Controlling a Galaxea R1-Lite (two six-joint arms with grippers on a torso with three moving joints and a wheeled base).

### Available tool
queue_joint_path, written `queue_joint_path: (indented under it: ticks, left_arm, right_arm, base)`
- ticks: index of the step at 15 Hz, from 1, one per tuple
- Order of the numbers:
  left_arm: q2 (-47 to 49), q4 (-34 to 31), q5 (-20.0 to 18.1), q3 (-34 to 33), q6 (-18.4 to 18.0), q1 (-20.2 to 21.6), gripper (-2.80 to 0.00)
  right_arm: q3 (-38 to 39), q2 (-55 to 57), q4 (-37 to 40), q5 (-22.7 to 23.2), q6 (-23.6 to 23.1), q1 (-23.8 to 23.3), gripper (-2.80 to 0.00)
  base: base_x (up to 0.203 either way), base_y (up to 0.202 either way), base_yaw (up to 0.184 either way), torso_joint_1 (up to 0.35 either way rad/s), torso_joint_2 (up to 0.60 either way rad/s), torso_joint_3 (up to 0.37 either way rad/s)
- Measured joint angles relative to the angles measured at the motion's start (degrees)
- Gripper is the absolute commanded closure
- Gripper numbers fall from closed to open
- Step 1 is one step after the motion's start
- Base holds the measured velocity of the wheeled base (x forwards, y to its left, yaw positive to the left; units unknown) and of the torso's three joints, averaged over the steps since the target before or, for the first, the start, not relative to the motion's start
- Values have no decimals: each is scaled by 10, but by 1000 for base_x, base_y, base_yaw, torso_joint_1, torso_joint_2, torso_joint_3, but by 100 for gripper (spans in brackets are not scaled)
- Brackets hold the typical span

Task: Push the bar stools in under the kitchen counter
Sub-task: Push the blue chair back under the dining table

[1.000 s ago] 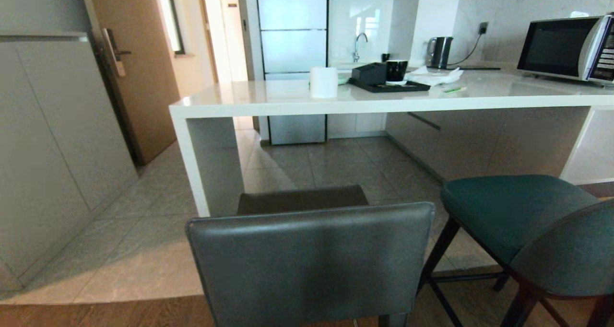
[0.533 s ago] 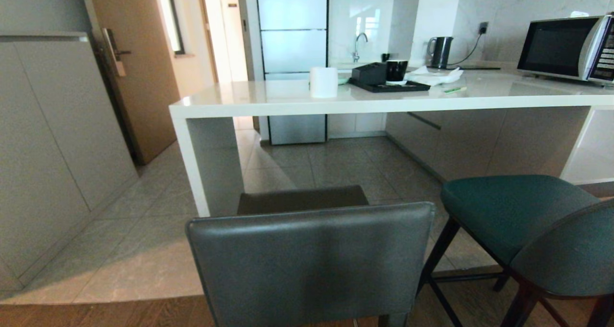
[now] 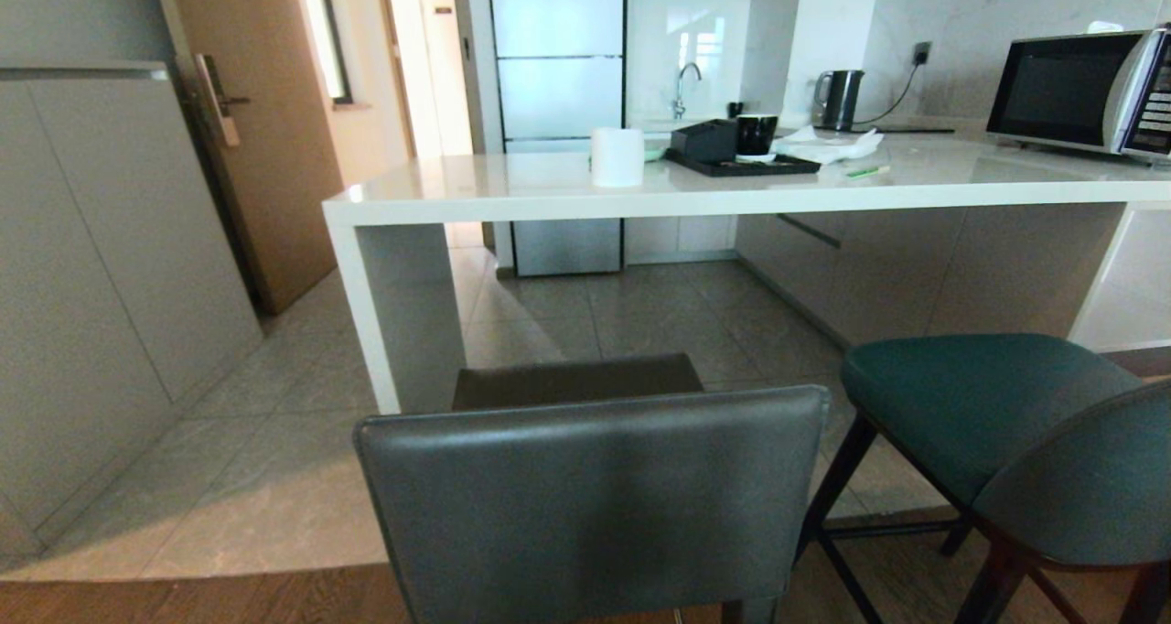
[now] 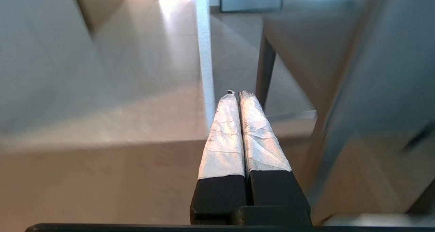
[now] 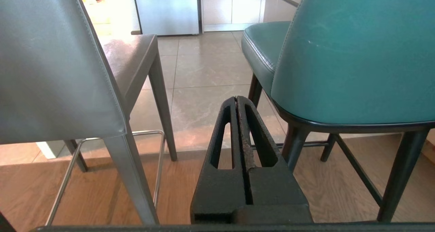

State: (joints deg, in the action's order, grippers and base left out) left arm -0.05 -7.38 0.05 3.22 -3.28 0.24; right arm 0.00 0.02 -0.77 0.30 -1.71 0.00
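Nothing has shifted vs. the head views 1.0 s and 0.5 s back: stools, worktop and camera all sit as before. The grey stool [image 3: 585, 496] stands nearest the robot, backrest facing it, seat pointing at the kitchen worktop [image 3: 512, 205] but still short of its edge, just right of the white side panel [image 3: 366, 317]. The teal stool [image 3: 988, 423] stands beside it on the right, apart from it, also outside the slab's edge; its back legs are on wood flooring, front legs too. On the worktop: a white roll [image 3: 617, 156], a black tray [image 3: 743, 163] w/ a black mug [image 3: 757, 134], a kettle [image 3: 839, 99] further back, a microwave [image 3: 1079, 91] at far right. Neither arm shows in the head view. The left gripper [image 4: 237, 95] has its taped fingers pressed together, nothing between them, hanging low beside what is prob. the grey stool's back, though that view is blurred. The right gripper [image 5: 237, 99] is likewise closed and empty, low behind the gap between the two stools, touching neither.
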Motion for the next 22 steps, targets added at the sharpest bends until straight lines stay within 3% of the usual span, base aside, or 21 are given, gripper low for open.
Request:
queue_joint_path:
  ticks: [1,2,4,5,12,16,19,22]
  left_arm:
    - [0,2,-16,-2,-39,0,0]
    - [0,3,-16,-4,-44,0,0]
    - [0,4,1,-5,3,-1,0]
    - [0,4,2,-5,8,-1,0]
    - [0,2,-8,-5,-17,-1,0]
    - [0,3,-7,-6,-11,-1,0]
    - [0,18,-1,-11,19,-1,0]
    - [0,20,2,-12,25,-1,0]
  right_arm:
    - [0,0,0,0,1,0,0]
    - [0,0,0,0,1,0,0]
    - [0,0,0,0,1,0,0]
    - [0,0,0,0,1,0,0]
    - [0,0,0,0,0,0,0]
    - [0,0,0,0,1,0,0]
    - [0,0,0,0,1,0,0]
    - [0,0,0,0,1,0,0]
  base:
    - [0,0,0,0,0,0]
    - [0,0,0,0,0,0]
    - [0,0,0,0,0,0]
    - [0,0,0,0,0,0]
    - [0,0,0,0,0,0]
    - [0,0,0,0,0,0]
    - [0,0,0,0,0,0]
    - [0,0,0,0,0,0]
